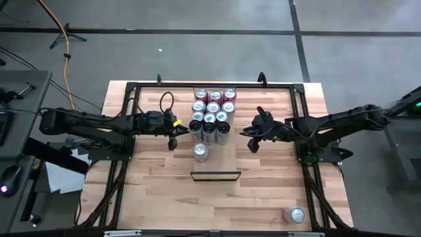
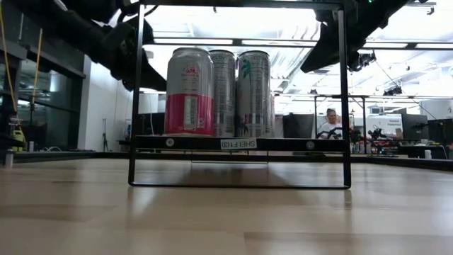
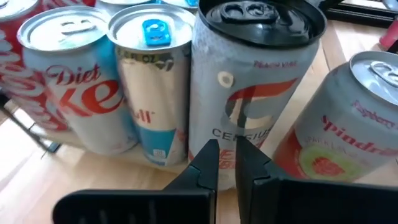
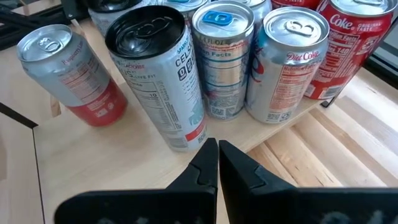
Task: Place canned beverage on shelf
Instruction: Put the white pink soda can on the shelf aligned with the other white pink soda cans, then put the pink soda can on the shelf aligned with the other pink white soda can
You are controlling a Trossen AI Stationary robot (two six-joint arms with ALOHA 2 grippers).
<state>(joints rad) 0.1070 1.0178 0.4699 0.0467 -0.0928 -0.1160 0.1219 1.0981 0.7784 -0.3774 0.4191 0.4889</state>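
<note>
left gripper (image 1: 173,141) jaws closed, empty, beside cans (image 1: 212,113) on shelf (image 1: 223,158) | right gripper (image 1: 252,143) jaws closed, empty

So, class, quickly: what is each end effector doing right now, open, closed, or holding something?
Left end effector: closed, holding nothing, just short of the Celsius can.
Right end effector: closed, holding nothing, beside the cans.
</note>
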